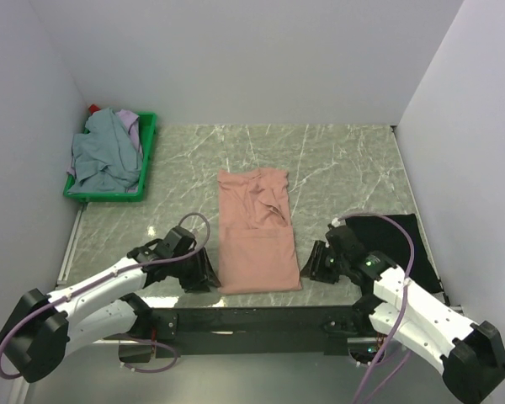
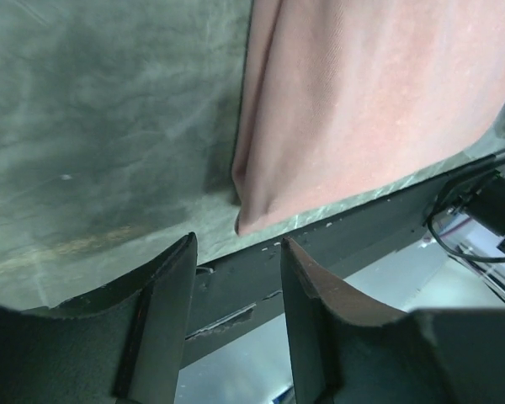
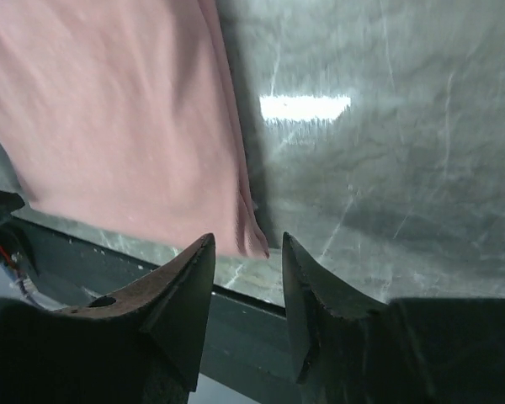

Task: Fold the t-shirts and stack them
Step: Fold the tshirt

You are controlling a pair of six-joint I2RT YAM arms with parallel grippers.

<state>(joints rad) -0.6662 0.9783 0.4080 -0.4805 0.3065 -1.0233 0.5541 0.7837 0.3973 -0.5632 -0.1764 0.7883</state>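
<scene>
The salmon-pink t-shirt (image 1: 257, 231) lies folded into a long strip in the middle of the table. My left gripper (image 1: 204, 273) sits just off its near left corner, open and empty. In the left wrist view that gripper (image 2: 237, 244) faces the pink corner (image 2: 246, 220) from a short gap away. At the near right corner my right gripper (image 1: 313, 265) is open too. Its jaws (image 3: 247, 240) stand just short of the pink hem (image 3: 257, 240). A black t-shirt (image 1: 400, 240) lies flat beyond the right arm. Grey-blue (image 1: 105, 156) and lavender (image 1: 132, 126) t-shirts are piled in the crate.
A green plastic crate (image 1: 101, 198) stands at the far left against the wall. White walls close the table in on three sides. The dark mounting rail (image 1: 261, 320) runs along the near edge, right behind both grippers.
</scene>
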